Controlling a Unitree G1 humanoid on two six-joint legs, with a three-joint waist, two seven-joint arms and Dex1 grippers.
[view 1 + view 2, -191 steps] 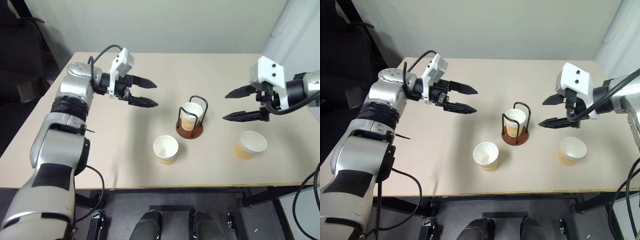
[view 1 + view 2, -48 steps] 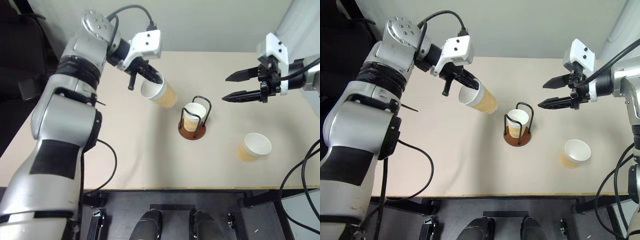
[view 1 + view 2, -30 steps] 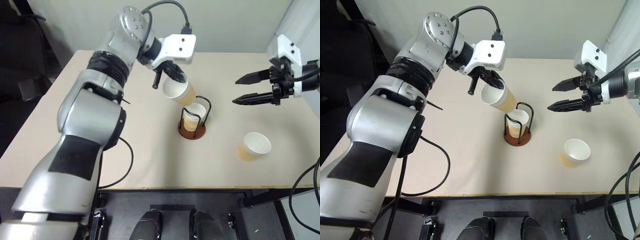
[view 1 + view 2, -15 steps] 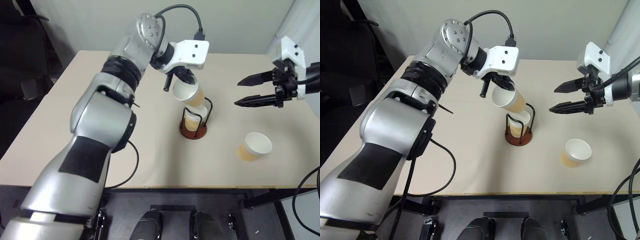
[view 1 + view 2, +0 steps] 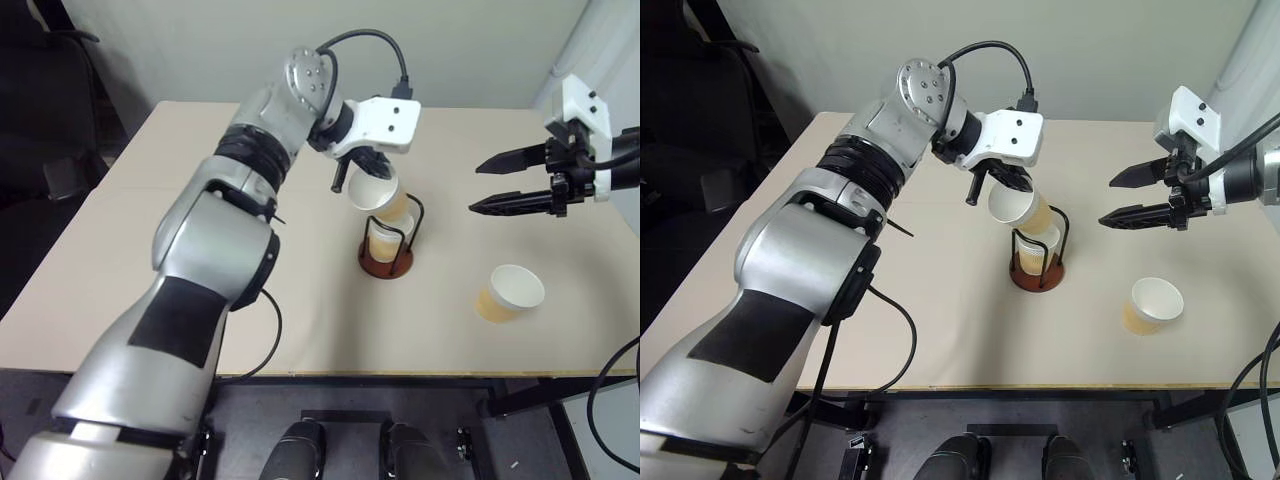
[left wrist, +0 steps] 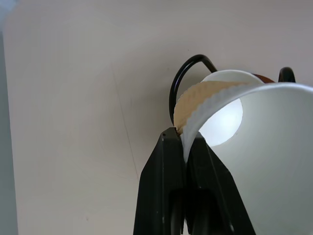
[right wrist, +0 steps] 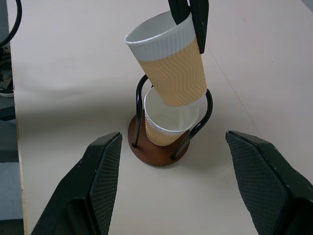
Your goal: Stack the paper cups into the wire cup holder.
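Left gripper has its black jaws pinched tight on the rolled white rim of a cup, one finger inside and one out. That cup's tilted, ribbed tan paper with a zigzag emboss, hanging right over the holder mid-table. The holder's a round reddish-brown disc with thin black wire loops, and there's already a second cup sitting upright in it, smooth white inside. Third cup stands on the matte beige table, right and nearer. Right gripper hovers far right, textured jaws wide open, holding nothing.
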